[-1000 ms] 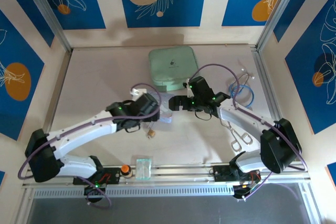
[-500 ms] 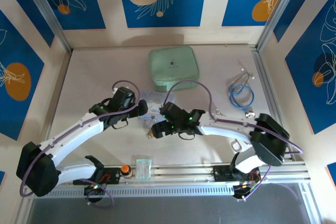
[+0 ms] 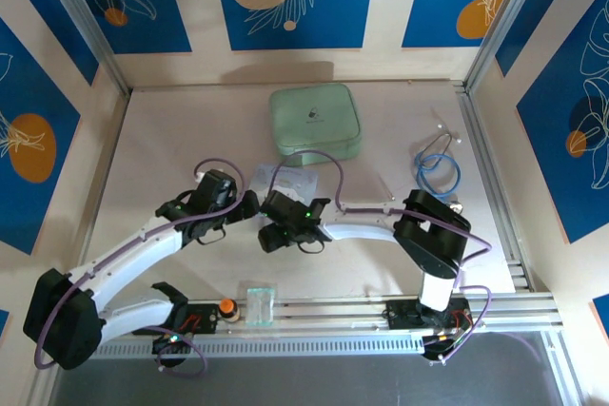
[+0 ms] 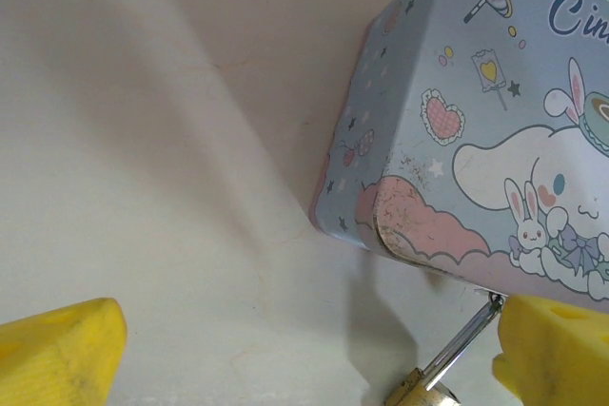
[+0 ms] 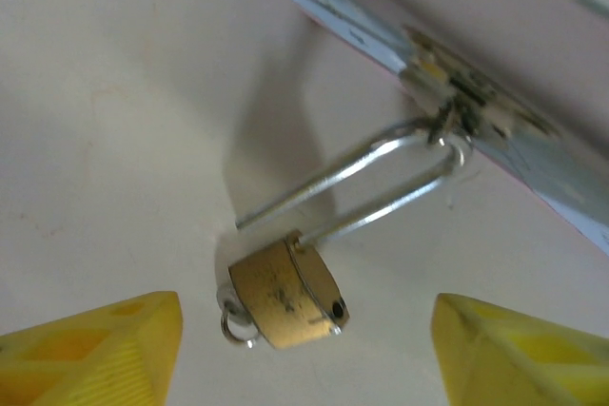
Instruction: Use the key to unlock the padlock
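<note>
From above, we see two white robot arms reaching across a pale table (image 3: pixel 171 140) toward its middle, their wrists close together just in front of a lilac cartoon tin (image 3: pixel 290 179). A mint-green square box (image 3: pixel 315 121) sits behind the tin. A loop of blue cable (image 3: pixel 439 174) lies well apart, near the right wall. In the right wrist view, the padlock (image 5: pixel 285 294) lies flat on the table, a small brass body with a thin silver shackle (image 5: pixel 328 178) stretching away from it. The bend of the shackle is hooked through a small worn fitting (image 5: pixel 457 111) on the tin's lower edge. One leg of the shackle enters the brass body, while the other ends on the table just beside the body's top. A small silver ring (image 5: pixel 236 322) rests against the body's lower end, and we cannot tell what it belongs to. The right gripper (image 5: pixel 306 354) hovers over the padlock with its yellow fingertips (image 5: pixel 95 354) spread to either side, bare table between each tip and the brass, so it grips nothing. In the left wrist view, the left gripper (image 4: pixel 309 354) has its jaws fully apart, with table and part of the padlock between its yellow pads (image 4: pixel 57 358). The padlock's shackle and the top of its body show just beside the right-hand pad, below the tin's corner with its white rabbit drawings.
</note>
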Robot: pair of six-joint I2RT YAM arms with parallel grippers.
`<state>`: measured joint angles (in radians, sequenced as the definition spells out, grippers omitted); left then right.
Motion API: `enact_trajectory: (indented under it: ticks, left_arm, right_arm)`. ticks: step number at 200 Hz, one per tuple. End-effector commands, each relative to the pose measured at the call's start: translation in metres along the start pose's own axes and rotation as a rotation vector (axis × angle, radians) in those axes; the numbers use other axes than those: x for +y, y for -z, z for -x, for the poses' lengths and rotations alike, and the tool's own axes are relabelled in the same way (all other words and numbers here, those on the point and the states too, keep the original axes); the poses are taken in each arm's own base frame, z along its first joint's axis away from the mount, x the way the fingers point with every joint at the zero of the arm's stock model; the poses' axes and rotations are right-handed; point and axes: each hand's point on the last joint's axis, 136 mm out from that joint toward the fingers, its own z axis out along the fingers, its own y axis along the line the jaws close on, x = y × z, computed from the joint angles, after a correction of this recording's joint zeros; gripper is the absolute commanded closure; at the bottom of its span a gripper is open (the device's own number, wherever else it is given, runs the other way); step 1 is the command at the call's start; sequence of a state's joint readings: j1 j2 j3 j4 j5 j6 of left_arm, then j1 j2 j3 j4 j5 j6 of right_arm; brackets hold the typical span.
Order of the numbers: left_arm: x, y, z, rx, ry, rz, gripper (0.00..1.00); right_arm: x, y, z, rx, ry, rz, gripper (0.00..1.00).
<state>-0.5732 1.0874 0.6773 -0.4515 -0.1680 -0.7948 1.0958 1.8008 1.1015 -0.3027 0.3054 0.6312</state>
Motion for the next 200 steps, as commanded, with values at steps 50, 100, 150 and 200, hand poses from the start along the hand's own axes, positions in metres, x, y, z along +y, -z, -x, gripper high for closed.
enact_trajectory:
  ticks: [50, 100, 150, 200]
  left_arm:
    - [0.011, -0.001, 0.002, -0.029, 0.002, 0.036, 0.00]
    - [0.013, -0.002, 0.003, -0.032, -0.003, 0.049, 0.01]
    - [0.013, -0.004, 0.002, -0.028, 0.005, 0.047, 0.01]
    - [0.011, -0.003, 0.005, -0.042, -0.004, 0.039, 0.01]
  right_arm:
    - [0.001, -0.013, -0.003, 0.037, 0.049, -0.067, 0.45]
    - [-0.002, -0.023, -0.009, 0.069, 0.049, -0.087, 0.52]
    - [-0.004, -0.020, -0.018, 0.091, 0.018, -0.076, 0.66]
    - [-0.018, -0.009, -0.031, 0.092, -0.078, -0.031, 0.74]
